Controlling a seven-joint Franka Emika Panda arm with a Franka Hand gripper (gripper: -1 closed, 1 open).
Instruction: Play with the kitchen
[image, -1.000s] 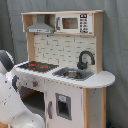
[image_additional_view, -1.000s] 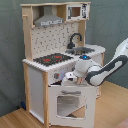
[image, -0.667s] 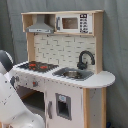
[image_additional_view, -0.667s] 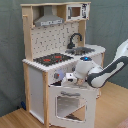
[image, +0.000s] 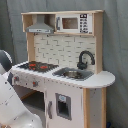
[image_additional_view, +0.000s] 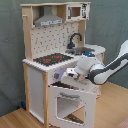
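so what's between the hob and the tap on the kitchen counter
The sink lies between the hob and the tap, clearest in the first exterior view.

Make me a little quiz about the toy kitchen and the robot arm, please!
1. True or false: the windowed oven door of the tall white and light-wood toy kitchen hangs open in the second exterior view.
2. What sits beside the black curved tap: A sink, B kettle, C plate?
3. Fill in: the small microwave sits next to the grey ____.

Key: 1 true; 2 A; 3 hood.
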